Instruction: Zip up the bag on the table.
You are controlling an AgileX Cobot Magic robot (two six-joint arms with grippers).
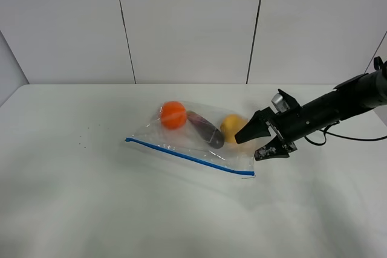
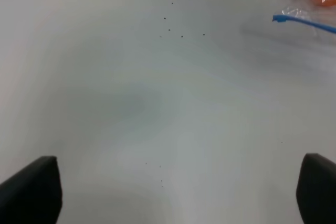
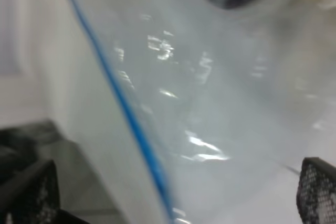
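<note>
My right end effector [image 1: 261, 142] hovers just above the plain white matte surface [image 1: 91, 209] at the right end of the clear rectangular plastic zip bag [image 1: 199, 143]. Its two black fingers are spread wide, one toward the bag's yellow contents and one toward the near corner, and they hold nothing. In the right wrist view the mesh-textured fingertips [image 3: 317, 190] sit at both outer edges of the picture, with the bag's clear film [image 3: 220, 93] filling the space between them. Whether a finger touches the film, I cannot tell.

The blue zipper strip [image 1: 187, 156] runs along the bag's near edge, from the left corner diagonally to the right corner just beside my right end effector. In the right wrist view the same strip [image 3: 123, 103] crosses the film as a thin blue line.

Inside the bag, farther back, lie three items: a round orange fruit [image 1: 173, 114] at the left, a dark purple elongated fruit [image 1: 205, 129] in the middle, and a yellow rounded fruit [image 1: 231, 126] at the right, partly hidden behind my upper finger.

My left end effector [image 2: 178, 195] is also spread wide and empty over bare surface, well apart from the bag; only the zipper's left tip [image 2: 281, 19] and part of the orange fruit show at that view's edge.
</note>
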